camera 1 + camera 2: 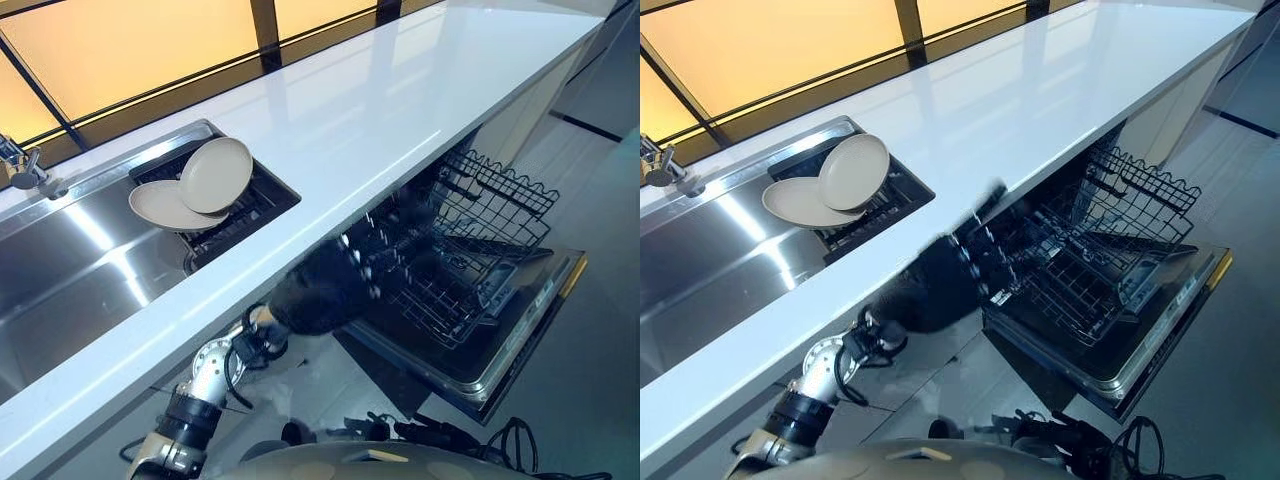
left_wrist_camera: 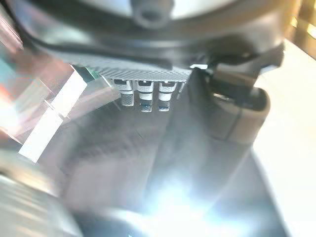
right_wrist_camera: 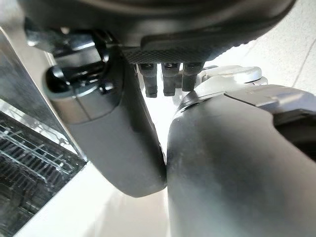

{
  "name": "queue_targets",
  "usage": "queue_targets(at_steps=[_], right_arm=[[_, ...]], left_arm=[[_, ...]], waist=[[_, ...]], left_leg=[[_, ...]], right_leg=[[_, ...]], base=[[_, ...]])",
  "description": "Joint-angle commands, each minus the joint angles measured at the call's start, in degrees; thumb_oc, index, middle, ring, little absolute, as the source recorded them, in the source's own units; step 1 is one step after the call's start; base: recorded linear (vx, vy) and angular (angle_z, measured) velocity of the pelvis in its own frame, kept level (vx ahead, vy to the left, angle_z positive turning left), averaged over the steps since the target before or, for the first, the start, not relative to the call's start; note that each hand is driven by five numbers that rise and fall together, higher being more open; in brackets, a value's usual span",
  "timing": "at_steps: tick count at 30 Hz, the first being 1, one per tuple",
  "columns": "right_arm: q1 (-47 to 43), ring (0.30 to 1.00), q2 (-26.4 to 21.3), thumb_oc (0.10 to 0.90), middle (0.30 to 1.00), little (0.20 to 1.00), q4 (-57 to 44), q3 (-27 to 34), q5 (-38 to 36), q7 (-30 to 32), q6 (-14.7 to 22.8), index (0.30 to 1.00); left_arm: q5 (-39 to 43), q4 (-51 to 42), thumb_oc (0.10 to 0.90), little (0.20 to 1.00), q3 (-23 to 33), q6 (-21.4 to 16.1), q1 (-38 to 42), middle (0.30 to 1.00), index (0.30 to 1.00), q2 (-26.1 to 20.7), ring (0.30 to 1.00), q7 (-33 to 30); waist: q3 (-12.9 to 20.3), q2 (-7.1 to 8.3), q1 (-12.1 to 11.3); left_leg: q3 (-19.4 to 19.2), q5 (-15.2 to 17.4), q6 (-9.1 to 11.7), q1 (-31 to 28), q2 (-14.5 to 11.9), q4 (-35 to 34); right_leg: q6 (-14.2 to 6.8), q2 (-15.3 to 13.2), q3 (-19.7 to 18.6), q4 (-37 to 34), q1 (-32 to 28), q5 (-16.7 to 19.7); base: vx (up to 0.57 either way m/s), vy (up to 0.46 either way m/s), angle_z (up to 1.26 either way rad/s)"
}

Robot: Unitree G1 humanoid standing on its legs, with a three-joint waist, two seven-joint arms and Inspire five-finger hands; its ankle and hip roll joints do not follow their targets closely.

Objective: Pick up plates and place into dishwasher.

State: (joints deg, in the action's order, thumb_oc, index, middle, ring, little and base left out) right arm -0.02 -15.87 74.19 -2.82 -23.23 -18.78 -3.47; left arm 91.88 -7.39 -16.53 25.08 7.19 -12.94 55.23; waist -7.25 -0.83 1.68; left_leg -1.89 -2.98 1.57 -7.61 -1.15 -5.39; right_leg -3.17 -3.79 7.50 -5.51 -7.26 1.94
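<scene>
Plates: you have two beige plates (image 1: 195, 185) overlapping on the dark drain rack (image 1: 250, 215) at the end of the sink (image 1: 70, 270), set into the white bench (image 1: 400, 110). Neither plate is held.

Dishwasher: the dishwasher door (image 1: 500, 340) lies folded down below the bench edge. The lower wire rack (image 1: 450, 270) is pulled out over it. No plate is visible in the rack.

Left hand: your left hand (image 1: 320, 290) is below the bench edge, between the bench front and the pulled-out rack. It is blurred in the head views. In the left wrist view, the fingers (image 2: 143, 96) appear only as short stubs by the palm, so you cannot tell whether they are apart or together. Nothing is visible in the hand.

Right hand: your right hand (image 3: 113, 143) appears in its wrist view, close beside a dark rounded body, with the rack at the edge. The fingers are nearly fully open.

Progress: judge the task as not yet started on these two plates. Both remain to be lifted from the drain rack and slotted into the wire rack.

Next requirement: raise a hand above the bench before you reach for the upper plate.
</scene>
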Motion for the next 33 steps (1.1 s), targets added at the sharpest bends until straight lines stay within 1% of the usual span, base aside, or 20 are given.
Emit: queue_targets(at_steps=[1, 2, 4, 5, 6, 7, 8, 9, 10, 11, 13, 15, 18, 19, 21, 22, 24, 26, 28, 33], right_arm=[[-2.1, 0.9, 1.4, 0.8, 0.9, 0.9, 4.0, -2.4, -0.8, -0.7, 0.6, 0.9], [-2.1, 0.9, 1.6, 0.8, 0.9, 0.9, 4.0, -2.9, -1.1, -0.7, 0.7, 0.9], [-1.9, 0.9, 1.6, 0.8, 0.9, 0.9, 3.3, -3.5, -2.0, -0.3, 0.7, 0.9], [-1.6, 0.9, 1.5, 0.8, 0.9, 0.9, 2.7, -3.7, -2.5, 0.1, 0.5, 0.9], [-1.3, 0.9, 1.4, 0.8, 0.9, 0.9, 2.4, -3.7, -2.7, 0.3, 0.6, 0.9], [-1.2, 0.9, 1.4, 0.8, 0.9, 0.9, 2.3, -3.7, -2.8, 0.4, 0.6, 0.9], [-0.8, 0.9, 1.3, 0.8, 0.9, 0.9, 2.1, -3.7, -3.1, 0.6, 0.7, 0.9], [-0.3, 0.9, 1.2, 0.8, 0.9, 0.9, 1.9, -3.6, -3.3, 0.7, 0.9, 0.9], [0.7, 0.9, 1.1, 0.8, 0.9, 0.9, 1.8, -3.4, -3.6, 0.7, 1.4, 0.9], [1.0, 0.9, 1.2, 0.8, 0.9, 0.9, 1.9, -3.3, -3.7, 0.7, 1.6, 0.9], [1.4, 0.9, 1.2, 0.8, 0.9, 0.9, 1.9, -3.3, -3.9, 0.6, 1.9, 0.9], [2.0, 0.9, 1.2, 0.8, 0.9, 0.9, 1.6, -2.9, -4.4, 0.8, 1.9, 0.9], [2.0, 0.9, 1.2, 0.8, 0.9, 0.9, 1.6, -2.6, -3.9, 0.8, 1.7, 0.9], [1.8, 0.9, 1.2, 0.8, 0.9, 0.9, 1.8, -2.9, -3.3, 0.6, 1.8, 0.9], [1.6, 0.9, 1.2, 0.8, 0.9, 0.9, 1.9, -3.2, -2.7, 0.0, 1.8, 0.9], [1.3, 0.9, 1.2, 0.8, 0.9, 0.9, 1.8, -3.4, -2.7, 0.1, 1.4, 0.9], [0.9, 0.9, 1.1, 0.8, 0.9, 0.9, 1.4, -3.7, -2.6, 0.5, 0.6, 0.9], [0.7, 0.9, 0.9, 0.8, 0.9, 0.9, 1.4, -3.7, -2.1, 0.8, 0.0, 0.9], [0.5, 0.9, 0.9, 0.8, 0.9, 0.9, 1.5, -3.7, -1.7, 1.1, -0.3, 0.9], [0.0, 0.9, 0.0, 0.8, 0.9, 0.9, 1.4, -3.0, -2.0, 2.5, -1.1, 0.9]], left_arm=[[10.7, -5.1, 0.8, 0.9, 0.6, -14.5, 7.6, 0.9, 0.9, 3.9, 0.9, -4.3], [9.3, -6.1, 0.8, 0.9, 1.0, -19.3, 8.0, 0.9, 0.9, 3.5, 0.9, -6.4], [-0.2, -6.8, 0.8, 0.9, 2.5, -32.9, 8.0, 0.9, 0.9, 2.1, 0.9, -10.6], [-7.1, -7.0, 0.8, 0.9, 3.8, -40.0, 7.6, 0.9, 0.9, 0.6, 0.9, -14.2], [-12.3, -7.1, 0.8, 0.9, 4.9, -44.4, 7.1, 0.9, 0.9, -0.5, 0.9, -18.2], [-15.4, -7.1, 0.8, 0.9, 5.3, -46.7, 6.9, 0.9, 0.9, -0.9, 0.9, -20.6], [-21.7, -6.8, 0.8, 0.9, 6.7, -51.3, 6.2, 0.9, 0.9, -2.3, 0.9, -25.6], [-29.6, -6.7, 0.8, 0.9, 8.6, -55.2, 5.5, 0.9, 0.9, -4.1, 0.9, -32.6], [-42.2, -6.4, 0.8, 0.9, 11.9, -59.0, 4.3, 0.9, 0.9, -6.9, 0.9, -43.3], [-48.5, -6.4, 0.8, 0.9, 13.0, -60.3, 4.1, 0.9, 0.9, -7.8, 0.9, -47.7], [-56.3, -7.2, 0.8, 0.9, 15.4, -59.3, 3.8, 0.9, 0.9, -9.4, 0.9, -53.9], [-72.1, -7.9, 0.8, 0.9, 19.3, -55.5, 4.4, 0.9, 0.9, -13.2, 0.9, -65.5], [-84.3, -7.3, 0.8, 0.9, 21.1, -51.1, 5.1, 0.9, 0.9, -16.0, 0.9, -72.4], [-90.6, -6.5, 0.8, 0.9, 21.8, -48.0, 5.9, 0.9, 0.9, -18.3, 0.9, -76.8], [-97.4, -4.8, 0.8, 0.9, 23.2, -43.4, 6.6, 0.9, 0.9, -21.7, 0.9, -79.3], [-99.2, -2.7, 0.8, 0.9, 24.5, -41.1, 7.2, 0.9, 0.9, -25.0, 0.9, -79.6], [-101.1, -0.4, 0.8, 0.9, 25.3, -37.7, 7.9, 0.9, 0.9, -28.6, 0.9, -79.0], [-107.7, 2.1, 0.8, 0.9, 25.8, -33.9, 8.5, 0.9, 0.9, -32.7, 0.9, -79.9], [-109.9, 4.6, 0.8, 0.9, 25.1, -30.2, 9.7, 0.9, 0.9, -37.7, 0.9, -77.6], [-108.6, 10.0, 0.8, 0.9, 19.9, -25.7, 15.4, 0.9, 0.9, -46.8, 0.9, -71.7]], waist=[[0.2, -1.08, 0.1], [0.1, -1.06, 0.1], [-0.3, -0.91, 0.0], [-0.5, -0.89, -0.3], [-0.6, -0.9, -0.5], [-0.7, -0.9, -0.6], [-0.7, -0.93, -0.9], [-0.7, -1.01, -1.3], [-0.4, -1.18, -1.8], [-0.1, -1.21, -2.0], [0.3, -1.28, -2.2], [1.0, -1.36, -2.7], [1.3, -1.4, -2.8], [1.5, -1.38, -2.9], [1.6, -1.24, -3.1], [1.7, -1.22, -3.4], [1.8, -1.28, -3.5], [2.0, -1.56, -3.6], [2.2, -2.0, -3.6], [2.5, -3.24, -3.0]], left_leg=[[0.3, 8.7, -2.8, -1.5, 3.4, 0.4], [0.1, 8.9, -2.9, -1.6, 3.5, 0.8], [-0.1, 10.0, -3.3, -1.1, 4.1, 3.6], [0.0, 10.5, -3.6, -0.8, 4.4, 4.8], [0.2, 10.7, -3.8, -0.7, 4.6, 5.3], [0.3, 10.7, -3.8, -0.7, 4.6, 5.4], [0.6, 10.8, -4.0, -0.8, 4.8, 5.5], [1.0, 10.7, -4.2, -0.9, 4.9, 5.2], [1.7, 10.3, -4.4, -1.6, 5.0, 4.0], [2.0, 9.9, -4.4, -1.4, 5.0, 3.4], [2.4, 9.0, -4.2, -1.6, 4.8, 2.0], [3.3, 7.7, -3.6, -1.3, 4.5, 0.4], [3.5, 7.5, -3.3, -1.0, 4.5, 0.5], [3.4, 7.7, -3.4, -1.0, 4.6, 0.9], [3.3, 8.2, -3.6, -0.5, 5.0, 2.4], [3.3, 8.7, -4.0, -0.2, 5.4, 3.6], [3.1, 9.1, -4.2, -0.1, 5.6, 4.1], [3.0, 8.8, -4.3, -0.3, 5.6, 3.6], [3.0, 7.9, -4.2, -0.8, 5.4, 1.9], [3.0, 6.7, -3.3, -0.7, 5.1, 0.4]], right_leg=[[1.2, 5.2, -0.3, 5.9, 1.0, -7.9], [1.3, 5.2, -0.4, 6.1, 1.0, -8.0], [1.7, 5.0, -0.6, 6.5, 0.9, -8.1], [1.8, 5.0, -0.7, 6.6, 0.8, -8.2], [2.0, 5.0, -0.7, 6.6, 0.6, -8.2], [2.0, 5.0, -0.7, 6.6, 0.5, -8.2], [2.1, 5.0, -0.6, 6.5, 0.2, -8.3], [2.1, 5.0, -0.5, 6.4, 0.0, -8.4], [2.1, 5.1, -0.1, 6.4, -0.5, -8.8], [2.1, 5.2, 0.1, 6.3, -0.3, -8.8], [2.1, 5.3, 0.5, 6.4, -0.3, -9.1], [2.0, 5.4, 1.4, 6.4, -0.3, -9.4], [2.0, 5.3, 1.8, 6.4, -0.1, -9.5], [2.0, 5.1, 1.9, 6.5, 0.0, -9.7], [2.3, 4.8, 1.9, 6.8, 0.1, -9.9], [2.4, 4.6, 1.9, 7.1, 0.1, -9.9], [2.4, 4.5, 1.9, 7.3, 0.1, -10.1], [2.2, 4.5, 2.0, 7.4, 0.0, -10.1], [1.9, 4.6, 2.2, 7.3, -0.1, -10.1], [1.3, 4.6, 2.8, 6.8, 0.0, -9.8]], base=[[0.0, 0.008, -0.06], [-0.01, 0.01, -0.05], [-0.02, 0.017, -0.05], [-0.01, 0.025, -0.03], [0.0, 0.0, 0.0], [0.0, 0.0, 0.0], [0.0, 0.0, 0.0], [0.03, 0.035, 0.03], [0.03, 0.027, 0.04], [0.03, 0.015, 0.04], [0.02, 0.004, 0.08], [0.02, 0.001, 0.1], [0.01, 0.009, 0.26], [0.01, 0.023, 0.16], [0.01, 0.024, 0.12], [0.02, 0.023, 0.05], [0.0, 0.0, 0.0], [0.02, 0.01, -0.01], [0.04, 0.016, -0.02], [0.01, 0.024, 0.01]])
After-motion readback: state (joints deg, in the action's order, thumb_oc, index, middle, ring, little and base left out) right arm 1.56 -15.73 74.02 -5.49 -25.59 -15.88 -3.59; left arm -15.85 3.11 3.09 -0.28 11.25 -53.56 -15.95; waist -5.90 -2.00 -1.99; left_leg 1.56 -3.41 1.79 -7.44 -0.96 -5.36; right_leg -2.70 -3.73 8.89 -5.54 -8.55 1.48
